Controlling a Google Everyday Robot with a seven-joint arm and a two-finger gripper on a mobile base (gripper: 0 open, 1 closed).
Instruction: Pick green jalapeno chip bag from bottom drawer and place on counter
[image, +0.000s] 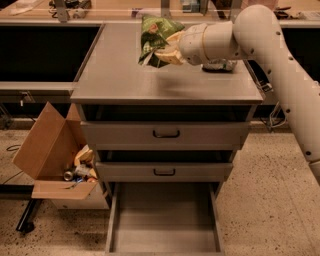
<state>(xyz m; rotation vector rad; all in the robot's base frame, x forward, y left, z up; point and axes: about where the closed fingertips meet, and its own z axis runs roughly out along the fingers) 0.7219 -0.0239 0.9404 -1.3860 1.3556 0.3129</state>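
Note:
The green jalapeno chip bag (153, 36) hangs crumpled above the far middle of the grey counter (125, 75). My gripper (167, 50) is shut on the bag, with the white arm reaching in from the right. The bag is held clear of the counter top. The bottom drawer (165, 220) stands pulled out at the foot of the cabinet, its flat floor bare.
Two shallower drawers with black handles (166, 134) are shut above the bottom drawer. An object (219, 65) is partly hidden behind my arm at the counter's far right. An open cardboard box (50, 155) with litter stands on the floor to the left. A tan bench runs behind the cabinet.

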